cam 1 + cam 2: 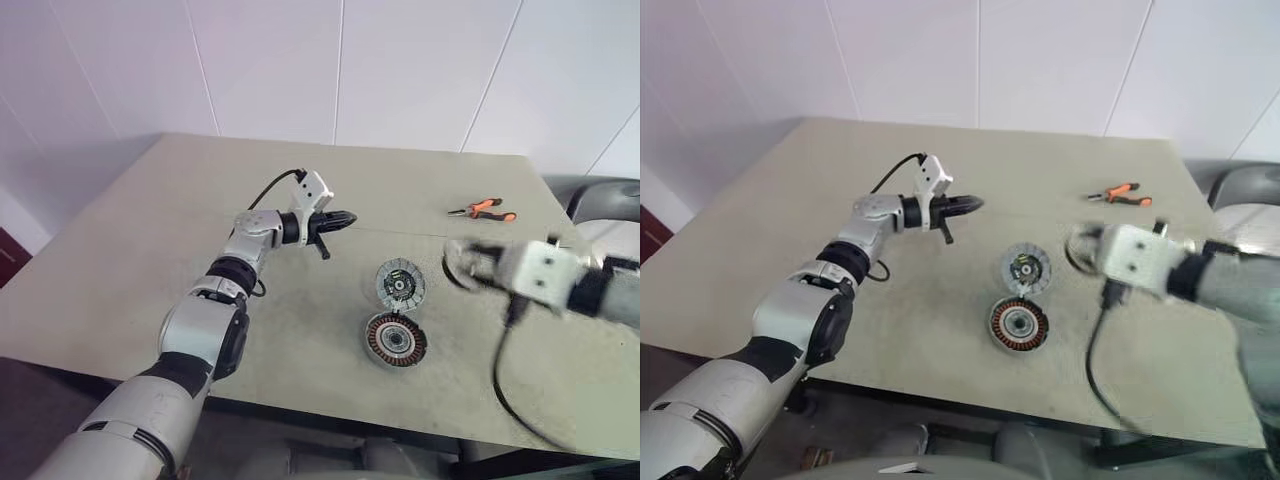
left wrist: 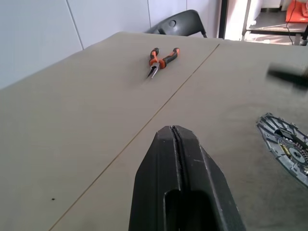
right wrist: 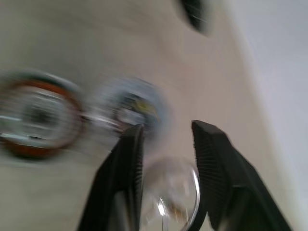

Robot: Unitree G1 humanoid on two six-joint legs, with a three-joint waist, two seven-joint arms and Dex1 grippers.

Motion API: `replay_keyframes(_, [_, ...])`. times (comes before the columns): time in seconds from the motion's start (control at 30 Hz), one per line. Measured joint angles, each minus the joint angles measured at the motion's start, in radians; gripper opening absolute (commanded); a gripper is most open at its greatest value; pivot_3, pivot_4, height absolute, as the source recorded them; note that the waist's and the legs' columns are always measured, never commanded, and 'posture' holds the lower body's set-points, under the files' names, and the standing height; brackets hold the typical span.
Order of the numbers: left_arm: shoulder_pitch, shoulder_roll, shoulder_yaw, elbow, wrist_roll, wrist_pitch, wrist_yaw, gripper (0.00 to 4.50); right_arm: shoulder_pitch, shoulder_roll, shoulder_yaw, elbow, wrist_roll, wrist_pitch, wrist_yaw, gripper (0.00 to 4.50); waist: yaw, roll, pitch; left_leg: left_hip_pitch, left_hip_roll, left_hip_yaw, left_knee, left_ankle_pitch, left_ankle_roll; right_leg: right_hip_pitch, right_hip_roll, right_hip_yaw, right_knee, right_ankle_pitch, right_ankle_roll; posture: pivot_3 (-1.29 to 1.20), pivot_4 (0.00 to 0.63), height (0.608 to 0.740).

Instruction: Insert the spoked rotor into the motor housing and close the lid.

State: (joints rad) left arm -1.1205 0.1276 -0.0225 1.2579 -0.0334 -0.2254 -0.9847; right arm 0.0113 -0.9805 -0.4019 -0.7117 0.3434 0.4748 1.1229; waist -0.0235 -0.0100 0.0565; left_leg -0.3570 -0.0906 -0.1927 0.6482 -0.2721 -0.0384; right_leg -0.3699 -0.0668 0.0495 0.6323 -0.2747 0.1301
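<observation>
Reaching out over the table (image 1: 150,230) from the 8 o'clock corner of the head views, the left gripper (image 1: 345,218) hangs above bare tabletop with its two black fingers (image 2: 179,173) pressed tight together, clenched on nothing. Its wrist view adds what the head views barely resolve: the seam between the shut fingers, a thin joint line running across the table, and the orange-and-black pliers (image 2: 162,60) lying at 12 o'clock, with a dark chair (image 2: 180,23) past the table's far edge.

Near the table's middle the lid (image 1: 400,282), a dark slotted disc with a greenish centre, lies flat; the left wrist view cuts it off at its edge. Just beside it at 6 o'clock, close enough that I cannot tell whether they touch, sits the motor housing (image 1: 396,339) with its copper windings facing up.

At 3 o'clock the right gripper (image 3: 166,144) is smeared by motion in the head views, a pale blurred ring showing at its tip. Its own wrist view shows the two fingers standing apart with the spoked rotor (image 3: 172,192), a shiny ring, between them; whether the pads are pressing it or have let go cannot be made out. The housing and lid appear there as streaks.

No writing or brand is legible anywhere.
</observation>
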Motion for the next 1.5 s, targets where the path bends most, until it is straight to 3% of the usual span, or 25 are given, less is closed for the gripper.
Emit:
replay_keyframes(0.13, [0.012, -0.011, 0.002, -0.003, 0.001, -0.004, -0.001, 0.0, -0.3, -0.006, -0.078, 0.06, 0.195, 0.125, -0.097, 1.92, 0.013, 0.0, 0.0, 0.0, 0.001, 0.005, 0.0, 0.0, -0.001, 0.0, -0.001, 0.003, -0.002, 0.002, -0.002, 0.0, 0.0, 0.74])
replay_keyframes(0.3, [0.082, -0.006, 0.014, -0.022, -0.001, -0.005, 0.005, 0.0, -0.55, 0.02, 0.09, 0.273, 0.183, 0.157, -0.206, 1.92, 0.014, 0.001, 0.0, -0.003, 0.001, 0.009, -0.004, 0.0, -0.001, -0.007, -0.002, 0.006, -0.002, 0.004, -0.006, 0.0, 0.0, 0.74])
replay_keyframes(0.37, [0.137, -0.01, 0.017, -0.058, -0.003, -0.008, 0.006, 0.0, -0.414, 0.043, 0.115, 0.323, 0.11, 0.047, -0.202, 1.92, 0.035, -0.011, -0.007, -0.004, 0.002, 0.007, -0.006, -0.001, -0.002, -0.008, -0.001, 0.004, -0.003, 0.003, -0.005, 0.0, 0.0, 0.74])
replay_keyframes(0.43, [0.19, 0.015, 0.026, -0.085, -0.01, -0.007, 0.016, 0.0, -0.274, 0.069, 0.212, 0.374, 0.045, -0.005, -0.192, 1.92, 0.039, -0.009, -0.007, -0.013, -0.001, 0.009, -0.004, 0.0, -0.005, -0.019, -0.005, 0.005, 0.002, 0.003, -0.005, 0.0, 0.0, 0.74])
replay_keyframes(0.5, [0.257, 0.019, 0.04, -0.146, -0.025, 0.001, 0.027, 0.0, -0.235, 0.087, 0.276, 0.445, -0.016, -0.034, -0.207, 1.92, 0.036, -0.006, -0.007, -0.023, -0.006, 0.021, 0.0, 0.001, -0.007, -0.039, -0.016, 0.006, 0.017, 0.004, -0.005, 0.0, 0.0, 0.74])
replay_keyframes(0.77, [0.473, 0.012, 0.04, -0.44, -0.055, 0.098, 0.097, 0.0, -0.379, 0.113, 0.364, 0.67, -0.107, -0.097, -0.21, 1.92, 0.035, -0.006, -0.007, -0.011, -0.002, 0.029, 0.002, -0.002, 0.001, -0.028, -0.015, 0.004, 0.015, 0.005, -0.007, 0.0, 0.0, 0.74])
replay_keyframes(0.9, [0.57, 0.022, 0.037, -0.565, -0.064, 0.159, 0.131, 0.0, -0.453, 0.088, 0.389, 0.749, -0.102, -0.069, -0.125, 1.92, 0.037, -0.005, -0.006, -0.001, -0.001, 0.029, 0.0, -0.002, 0.001, -0.019, -0.014, 0.003, 0.014, 0.005, -0.008, 0.0, 0.0, 0.74])
replay_keyframes(1.03, [0.614, 0.025, 0.029, -0.66, -0.067, 0.199, 0.154, 0.0, -0.522, 0.02, 0.421, 0.814, -0.128, -0.066, -0.046, 1.92, 0.037, -0.005, -0.006, -0.001, -0.001, 0.029, 0.001, -0.002, 0.001, -0.018, -0.014, 0.003, 0.012, 0.005, -0.008, 0.0, 0.0, 0.74])
replay_keyframes(1.2, [0.638, 0.026, 0.025, -0.742, -0.084, 0.238, 0.173, 0.0, -0.528, -0.046, 0.48, 0.837, -0.15, -0.035, 0.075, 1.92, 0.037, -0.005, -0.007, -0.001, -0.001, 0.029, 0.0, -0.002, 0.001, -0.019, -0.014, 0.003, 0.012, 0.005, -0.008, 0.0, 0.0, 0.74])
replay_keyframes(1.5, [0.675, 0.028, 0.003, -0.772, -0.087, 0.26, 0.204, 0.0, -0.5, -0.067, 0.558, 0.876, -0.253, -0.039, 0.113, 1.92, 0.037, -0.005, -0.007, -0.001, -0.001, 0.03, 0.0, -0.002, 0.001, -0.019, -0.015, 0.004, 0.012, 0.005, -0.008, 0.0, 0.0, 0.74])
